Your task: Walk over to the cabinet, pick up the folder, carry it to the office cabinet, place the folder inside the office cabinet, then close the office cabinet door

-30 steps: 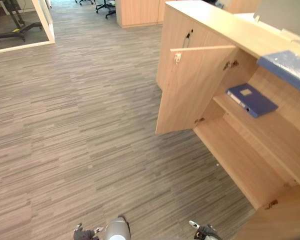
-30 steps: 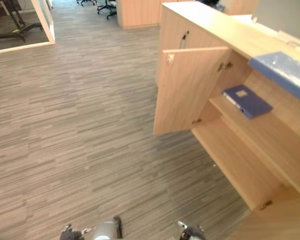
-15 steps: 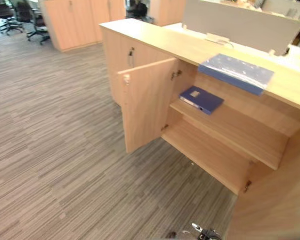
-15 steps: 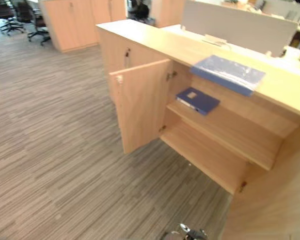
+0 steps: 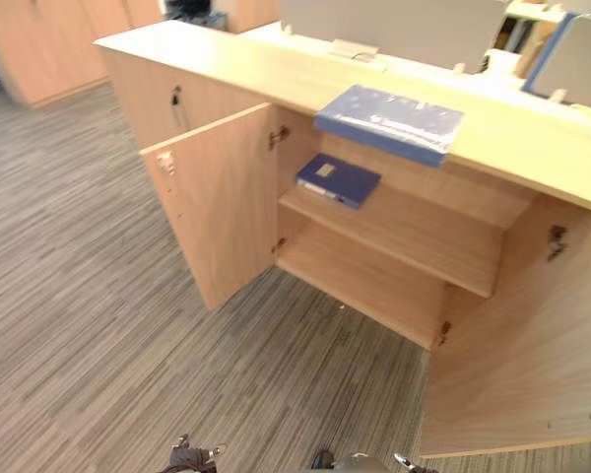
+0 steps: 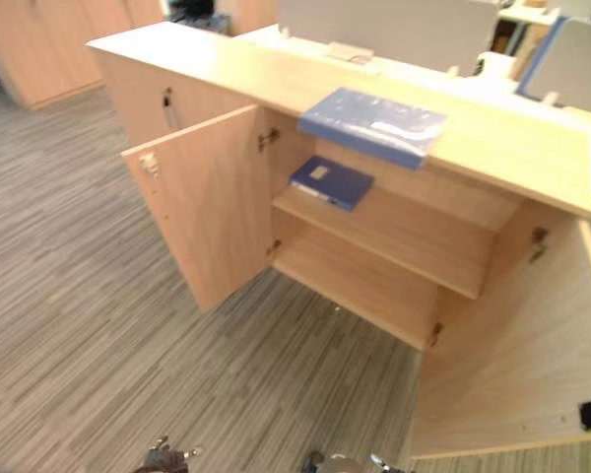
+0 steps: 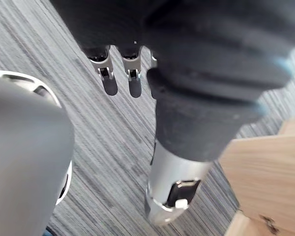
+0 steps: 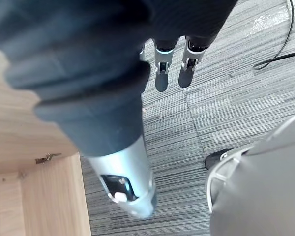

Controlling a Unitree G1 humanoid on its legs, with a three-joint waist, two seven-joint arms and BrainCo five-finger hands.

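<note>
L hand point(image 7: 172, 183) / R hand point(image 8: 124, 179): fingers slack, empty | left door point(image 5: 227, 207) ahead of L hand, wide open | folder point(image 5: 337, 180) flat on shelf point(image 5: 414, 236), well beyond both hands | 2nd blue folder point(image 5: 389, 121) on cabinet top point(image 5: 227, 64) | est: pickup, placing and door-closing prob all left.

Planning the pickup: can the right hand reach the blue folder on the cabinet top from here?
Probably not yet. The right hand hangs open, low over the carpet, while the blue folder lies up on the cabinet top beyond it; nothing covers the folder.
</note>
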